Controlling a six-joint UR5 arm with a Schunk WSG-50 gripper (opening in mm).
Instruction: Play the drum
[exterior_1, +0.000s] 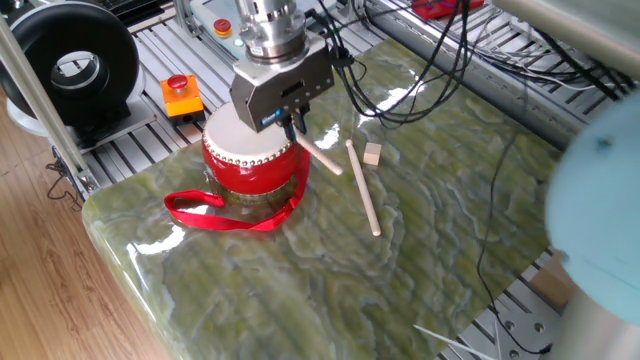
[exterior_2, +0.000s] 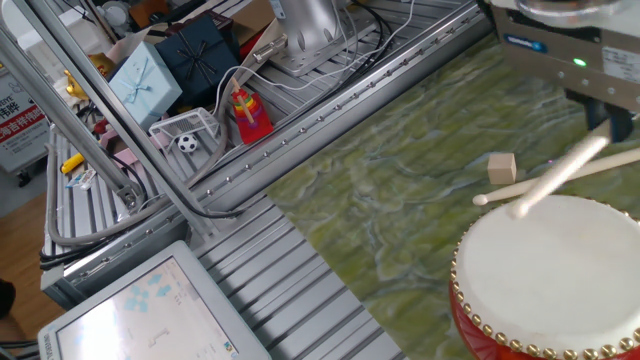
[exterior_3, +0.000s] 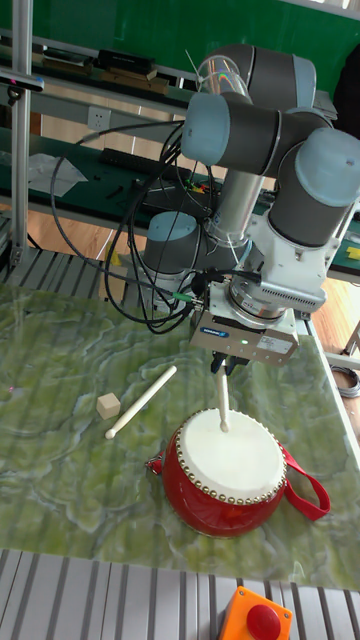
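The drum (exterior_1: 250, 162) is small, round and red, with a white skin (exterior_2: 560, 270) and pale studs, and it stands near the table's left corner. My gripper (exterior_1: 293, 120) hovers past its far rim, shut on a pale wooden drumstick (exterior_2: 556, 178). The stick slants down from the fingers. Its rounded tip (exterior_3: 224, 427) is on or just above the skin near the rim. In the tall fixed view the gripper (exterior_3: 222, 368) hangs behind the drum (exterior_3: 228, 470), past its far rim. The red ribbon strap (exterior_1: 193, 219) trails on the table in front.
A second drumstick (exterior_1: 362, 188) and a small wooden cube (exterior_1: 373, 153) lie on the green marbled tabletop (exterior_1: 420, 240) right of the drum. An orange box with a red button (exterior_1: 180, 93) and a black round fan-like device (exterior_1: 70, 58) sit behind. Cables (exterior_1: 430, 70) hang near the arm.
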